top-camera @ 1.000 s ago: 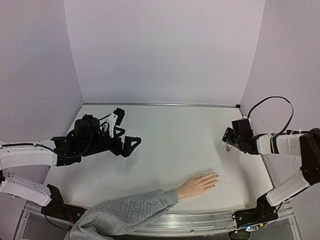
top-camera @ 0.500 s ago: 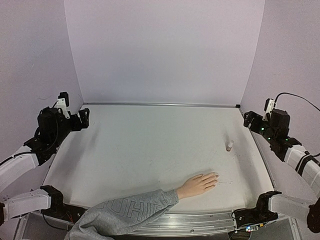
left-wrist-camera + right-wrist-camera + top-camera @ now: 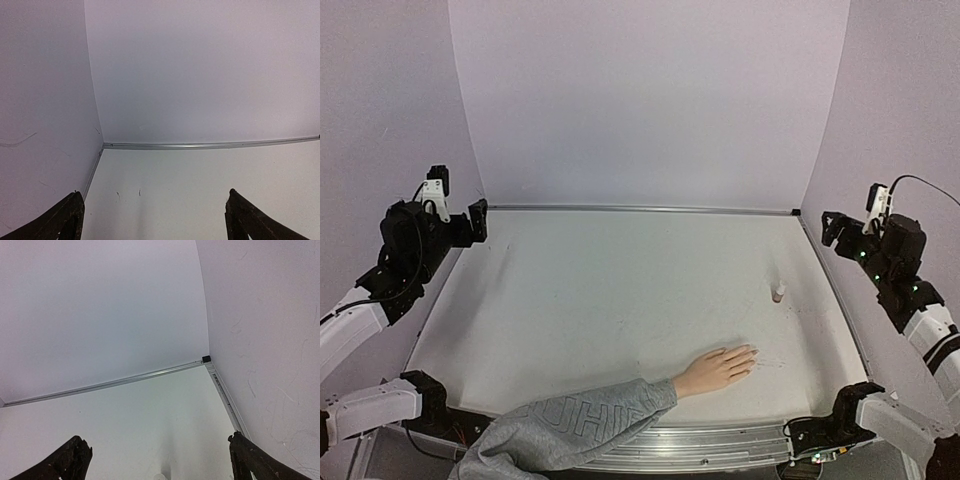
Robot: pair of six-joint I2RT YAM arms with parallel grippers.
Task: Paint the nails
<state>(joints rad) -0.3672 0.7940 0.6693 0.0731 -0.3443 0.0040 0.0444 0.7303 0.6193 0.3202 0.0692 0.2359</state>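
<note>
Jaws spread wide, the left pincer and right pincer hang well apart from the nails.

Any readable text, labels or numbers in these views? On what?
"UHI": tone-on-tone letters on the grey sweatshirt sleeve, top view; the letters on either side are too blurred or folded to read.
On the small bottle, any label is too small to read.
Wrist views: no text.
</note>
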